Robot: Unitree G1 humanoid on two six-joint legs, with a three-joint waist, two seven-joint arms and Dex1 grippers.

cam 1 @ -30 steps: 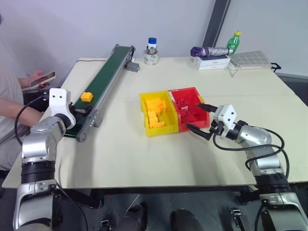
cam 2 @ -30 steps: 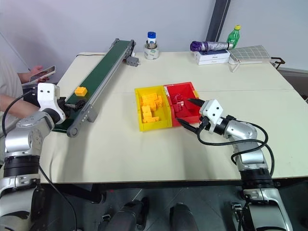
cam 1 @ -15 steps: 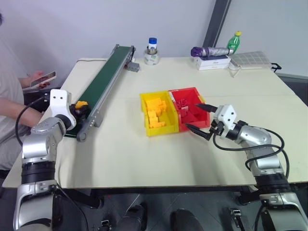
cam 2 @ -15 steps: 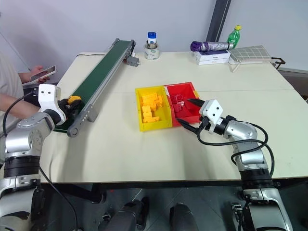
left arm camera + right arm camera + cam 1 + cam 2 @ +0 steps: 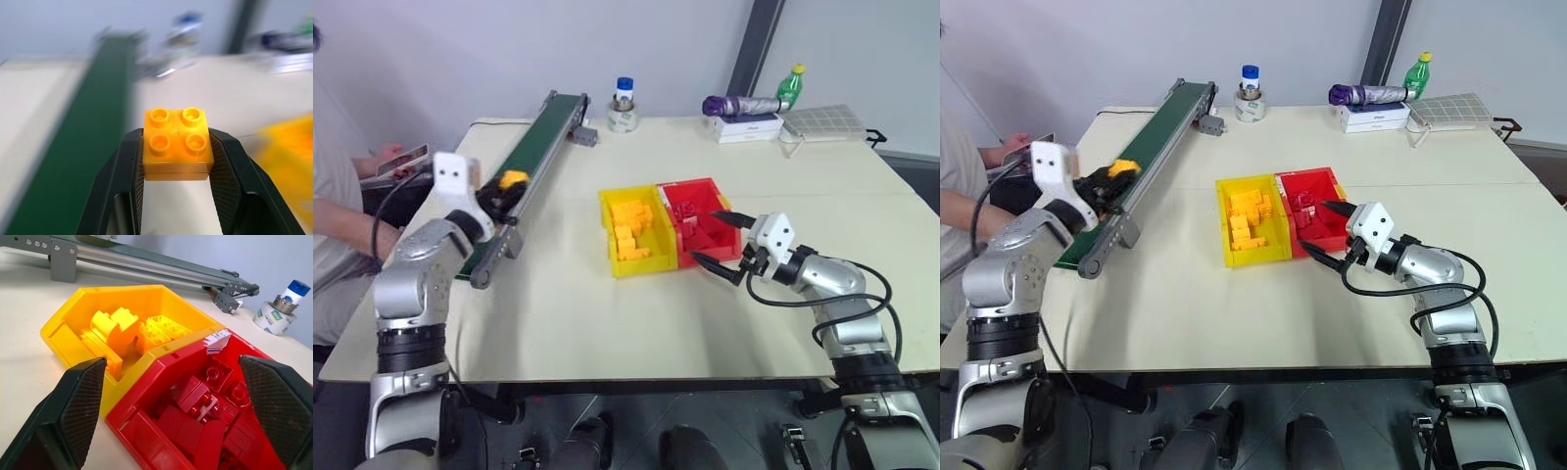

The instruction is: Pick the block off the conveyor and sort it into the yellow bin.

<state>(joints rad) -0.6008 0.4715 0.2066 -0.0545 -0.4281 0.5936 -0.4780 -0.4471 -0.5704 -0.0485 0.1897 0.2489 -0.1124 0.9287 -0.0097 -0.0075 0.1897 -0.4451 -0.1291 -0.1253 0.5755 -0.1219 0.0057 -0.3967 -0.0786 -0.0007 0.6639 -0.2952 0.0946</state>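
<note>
- Bright, even indoor light falls from overhead, leaving the cream table (image 5: 724, 166) pale and evenly lit in both head views.
- Shadows are soft and short, tucked close under the yellow bin (image 5: 628, 231), the red bin (image 5: 698, 219) and the conveyor (image 5: 524, 166).
- No harsh glare; faint sheen on the bins' plastic walls.
- In the left wrist view the block (image 5: 178, 143) is sharp, studs clear, while everything behind it smears sideways into streaks of motion blur.
- The right wrist view is crisp on the bins; its dark fingertips (image 5: 79, 409) sit close and slightly soft.
- The left arm looks slightly smeared in the head views.
</note>
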